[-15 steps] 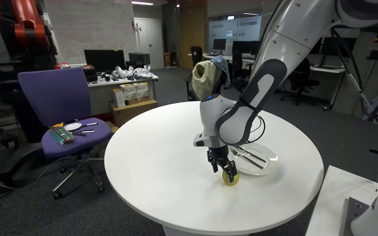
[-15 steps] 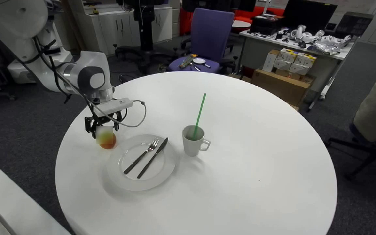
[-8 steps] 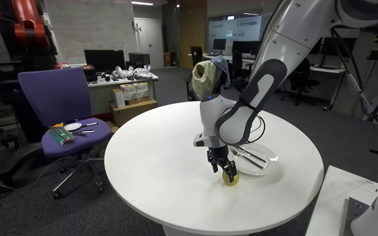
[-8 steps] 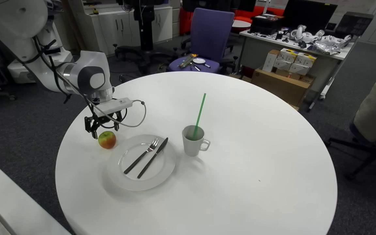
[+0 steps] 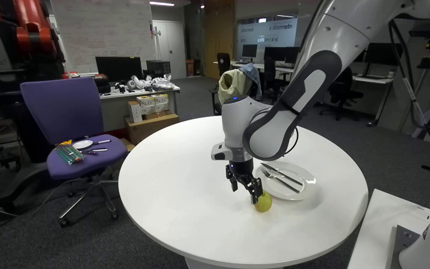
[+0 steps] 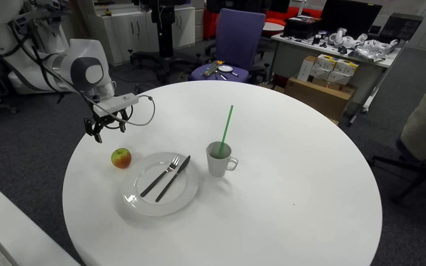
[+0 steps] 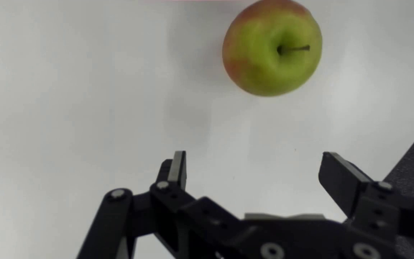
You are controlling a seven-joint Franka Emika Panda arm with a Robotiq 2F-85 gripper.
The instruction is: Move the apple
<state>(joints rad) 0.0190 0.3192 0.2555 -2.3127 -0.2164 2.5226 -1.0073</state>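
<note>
The yellow-green apple with a red blush [image 6: 121, 159] sits on the white round table, beside the plate's rim. It also shows in an exterior view [image 5: 263, 203], partly behind a fingertip, and at the top of the wrist view [image 7: 271, 50]. My gripper [image 6: 110, 135] is open with nothing between its fingers. It hovers above the table, behind and to the left of the apple in that view. In the wrist view the two fingertips [image 7: 253, 162] are wide apart, with only tabletop between them, and the apple lies beyond them.
A white plate [image 6: 187, 188] holds a fork [image 6: 160, 176] and a knife [image 6: 173, 178]. A white cup [image 6: 216, 166] with a green straw [image 6: 227, 125] stands beside the plate. In an exterior view the arm hides the cup. The table edge is near the gripper.
My gripper has risen and moved back from the apple, up and to the left in both exterior views. It stays open. The apple has not visibly moved.
</note>
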